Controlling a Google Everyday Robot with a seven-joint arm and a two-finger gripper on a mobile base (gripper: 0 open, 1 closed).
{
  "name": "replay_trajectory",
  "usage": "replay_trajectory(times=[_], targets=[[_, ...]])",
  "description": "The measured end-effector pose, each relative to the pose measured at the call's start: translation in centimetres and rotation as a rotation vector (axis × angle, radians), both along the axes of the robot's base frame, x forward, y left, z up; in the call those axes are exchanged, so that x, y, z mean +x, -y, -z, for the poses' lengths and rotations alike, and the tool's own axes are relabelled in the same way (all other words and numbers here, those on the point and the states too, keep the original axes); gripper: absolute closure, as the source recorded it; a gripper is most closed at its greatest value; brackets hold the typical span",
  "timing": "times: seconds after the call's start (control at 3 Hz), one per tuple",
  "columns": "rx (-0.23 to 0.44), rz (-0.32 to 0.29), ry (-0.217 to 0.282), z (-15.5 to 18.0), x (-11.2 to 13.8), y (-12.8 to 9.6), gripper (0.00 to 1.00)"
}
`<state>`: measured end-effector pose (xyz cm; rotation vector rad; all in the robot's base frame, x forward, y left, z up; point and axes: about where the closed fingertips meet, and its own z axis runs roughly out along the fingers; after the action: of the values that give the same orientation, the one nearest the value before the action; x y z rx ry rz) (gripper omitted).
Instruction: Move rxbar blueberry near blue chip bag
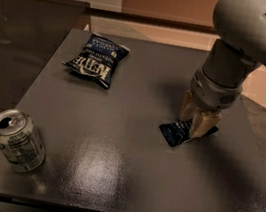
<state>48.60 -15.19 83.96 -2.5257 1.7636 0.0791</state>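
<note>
The rxbar blueberry [175, 132], a small flat dark navy wrapper, lies on the dark table right of centre. My gripper [191, 127] comes down from the grey arm at the upper right. Its tan fingers [202, 124] stand on the bar's right half, drawn close together on it. The bar's right end shows just right of them. The blue chip bag [96, 60], puffy with white "Kettle" lettering, lies at the table's far left, well apart from the bar and gripper.
A silver drink can [18, 139] stands tilted at the near left corner. The dark table [111, 175] ends close below the can. A second dark surface [25, 24] adjoins on the left.
</note>
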Motion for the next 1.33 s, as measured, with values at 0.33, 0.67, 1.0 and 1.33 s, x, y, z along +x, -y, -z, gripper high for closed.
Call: replay_trajectory(times=[0.33, 0.67, 1.0, 1.33], targets=[[-0.003, -0.002, 0.000, -0.2, 0.1, 0.1, 1.00], [-0.003, -0.002, 0.000, -0.2, 0.1, 0.1, 1.00], [0.023, 0.022, 0.058, -2.0, 2.4, -1.5, 1.00], [0.059, 0.049, 0.124, -4.0, 5.4, -3.6, 1.00]])
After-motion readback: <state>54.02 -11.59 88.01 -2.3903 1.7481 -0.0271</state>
